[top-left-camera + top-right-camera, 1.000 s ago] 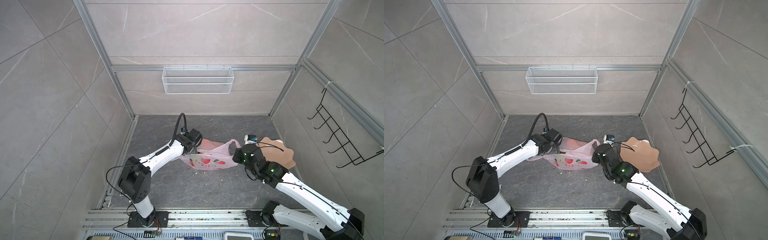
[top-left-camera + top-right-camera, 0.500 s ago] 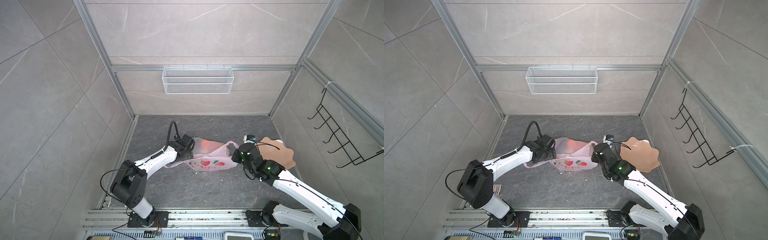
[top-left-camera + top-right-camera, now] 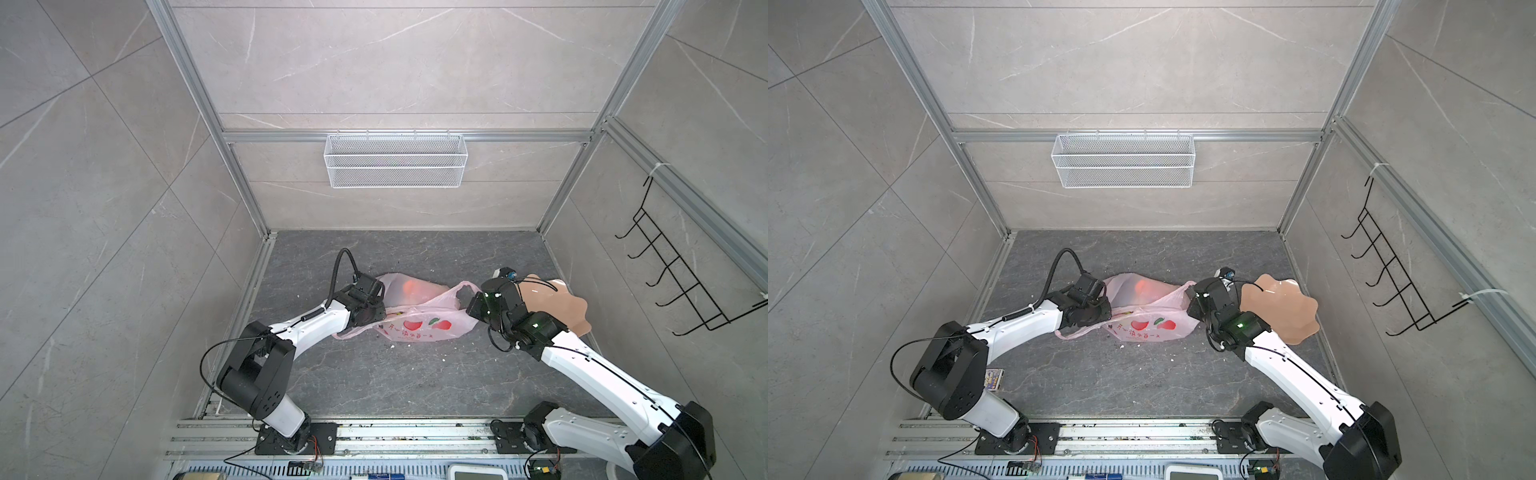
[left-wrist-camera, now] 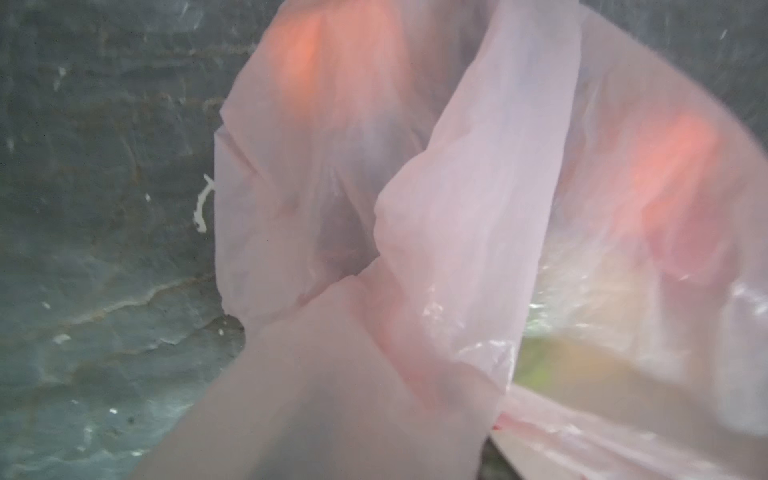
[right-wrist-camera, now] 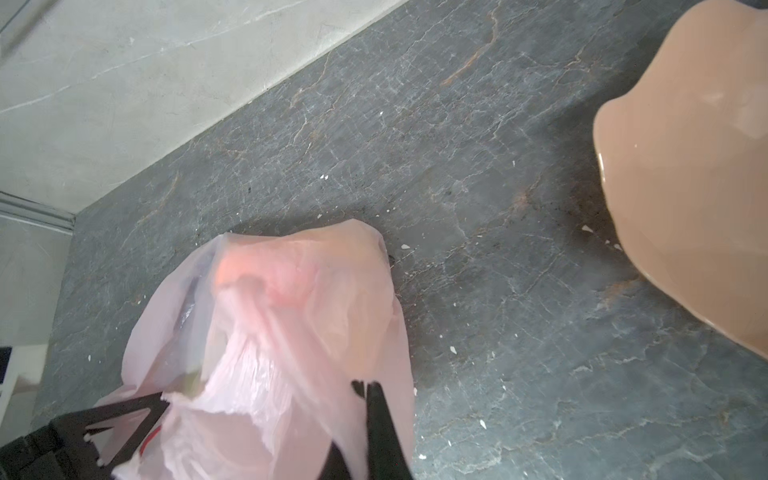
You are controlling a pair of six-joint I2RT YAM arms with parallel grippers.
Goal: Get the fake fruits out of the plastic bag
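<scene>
Grey tiled walls [image 3: 83, 208] box in a dark stone floor [image 3: 395, 382]. White wire basket [image 3: 395, 162] hangs on the back wall. Black hook rack [image 3: 681, 286] is on the right-hand wall. Peach scalloped plate [image 3: 561, 307] lies flat on the floor at right, partly behind the right arm [image 3: 602, 374].

Plastic bag [image 3: 419, 328] sits mid-floor btwn the two arms, just beside the plate, printed side toward the top cam, mouth stretched sideways.

Left gripper [image 3: 374, 309] is at the bag's left handle. Its wrist cam shows only pink film up close w/ the fingers hidden, so can't tell if they're wide, narrow or gripping. Right gripper [image 3: 468, 305] pinches the bag's right handle loop, fingers closed tight on the film, which drapes over them in the wrist view.

Fake fruits [image 3: 409, 286] are inside the bag, an orange-red glow thru its upper back part in both top views. Left wrist view adds a blurry yellow-green patch [image 4: 540, 365], type unclear. White crumbs [image 3: 444, 358] dot the floor near the bag.
</scene>
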